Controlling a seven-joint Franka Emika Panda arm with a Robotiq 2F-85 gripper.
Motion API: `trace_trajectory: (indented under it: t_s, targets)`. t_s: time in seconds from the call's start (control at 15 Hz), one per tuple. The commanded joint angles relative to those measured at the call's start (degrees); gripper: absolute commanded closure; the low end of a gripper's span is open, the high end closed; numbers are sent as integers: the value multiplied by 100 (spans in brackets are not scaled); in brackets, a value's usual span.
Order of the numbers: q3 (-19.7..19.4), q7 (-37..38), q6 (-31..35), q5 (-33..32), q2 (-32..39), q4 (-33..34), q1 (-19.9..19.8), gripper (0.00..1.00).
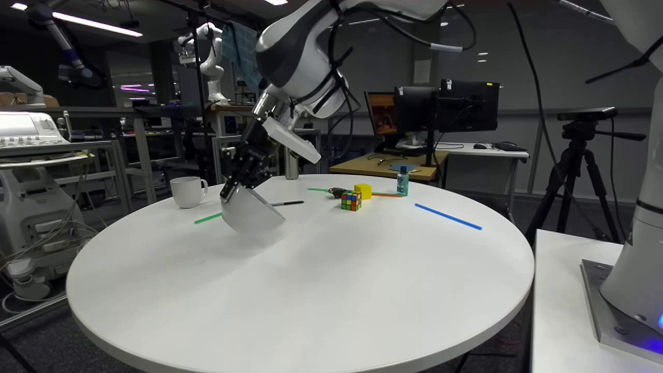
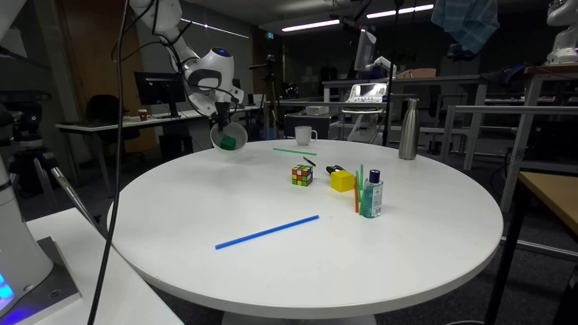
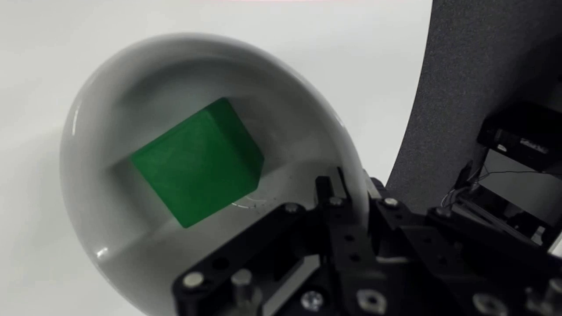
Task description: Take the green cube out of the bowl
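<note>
There it is, the bright green cube (image 3: pixel 195 166), lying near the middle of the smooth round white bowl (image 3: pixel 290 118), so not out yet! And the black mechanical gripper (image 3: pixel 358 188) has its fingers clamped on the bowl's rim, between three and four o'clock in the wrist view, clear of the cube. Hold made, then, and the bowl (image 1: pixel 249 215) leans, mouth facing between one and two o'clock in an exterior view. Tipping looks like the plan, I'd judge, but it needs plenty more turn before that cube slides onto the round white table (image 1: pixel 311 290). Outward, a white handled mug (image 1: pixel 186 192) stands between nine and ten o'clock of the bowl, a multicoloured puzzle cube (image 1: pixel 351 201) at three.
</note>
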Motion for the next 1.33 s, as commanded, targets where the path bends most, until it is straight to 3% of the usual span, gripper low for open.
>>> trace_trajectory:
  t_s: [0.0, 0.53, 1.27]
  targets:
    - [344, -552, 98, 464, -115, -60, -340, 98]
    - [524, -1525, 62, 1453, -92, -3, -526, 98]
    - [397, -2891, -97, 3098, -129, 40, -418, 98]
